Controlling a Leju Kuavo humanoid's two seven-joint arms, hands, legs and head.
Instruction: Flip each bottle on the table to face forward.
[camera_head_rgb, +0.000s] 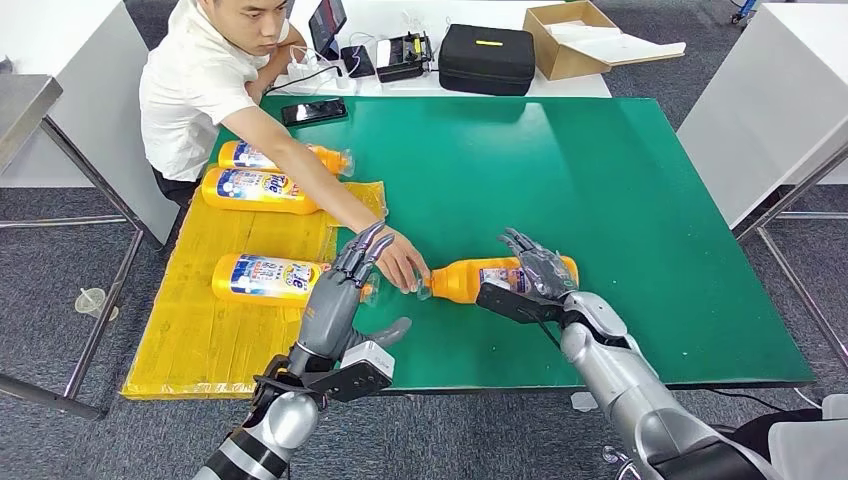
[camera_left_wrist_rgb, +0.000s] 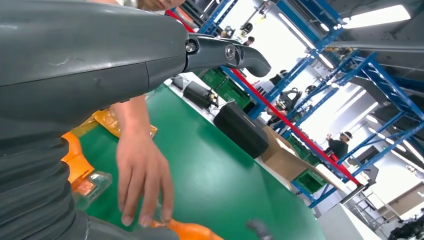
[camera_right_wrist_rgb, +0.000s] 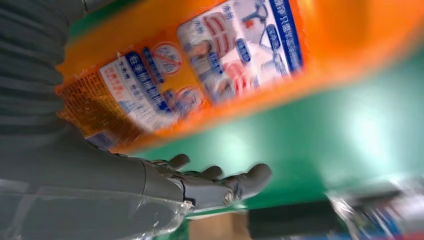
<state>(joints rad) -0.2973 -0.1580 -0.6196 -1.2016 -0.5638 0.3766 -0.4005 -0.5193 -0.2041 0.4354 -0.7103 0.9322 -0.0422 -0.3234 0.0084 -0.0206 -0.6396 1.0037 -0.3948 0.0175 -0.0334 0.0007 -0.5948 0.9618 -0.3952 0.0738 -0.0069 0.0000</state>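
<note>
An orange bottle (camera_head_rgb: 470, 279) lies on its side on the green table (camera_head_rgb: 620, 180), cap pointing left, label (camera_right_wrist_rgb: 200, 65) facing up. My right hand (camera_head_rgb: 535, 268) is over the bottle's base end with fingers (camera_right_wrist_rgb: 220, 186) stretched out, not wrapped around it. A person's hand (camera_head_rgb: 403, 265) touches the bottle's cap end. My left hand (camera_head_rgb: 345, 290) is raised beside that hand, fingers straight and apart, holding nothing. Three more orange bottles lie on the yellow mat (camera_head_rgb: 200, 340): one near my left hand (camera_head_rgb: 270, 278), two farther back (camera_head_rgb: 258, 190) (camera_head_rgb: 285, 157).
The person (camera_head_rgb: 200, 70) sits at the table's far left corner, arm (camera_left_wrist_rgb: 142, 172) reaching across the mat. A phone (camera_head_rgb: 314, 111), a black case (camera_head_rgb: 487, 58) and a cardboard box (camera_head_rgb: 580, 38) are at the back. White tables stand on both sides.
</note>
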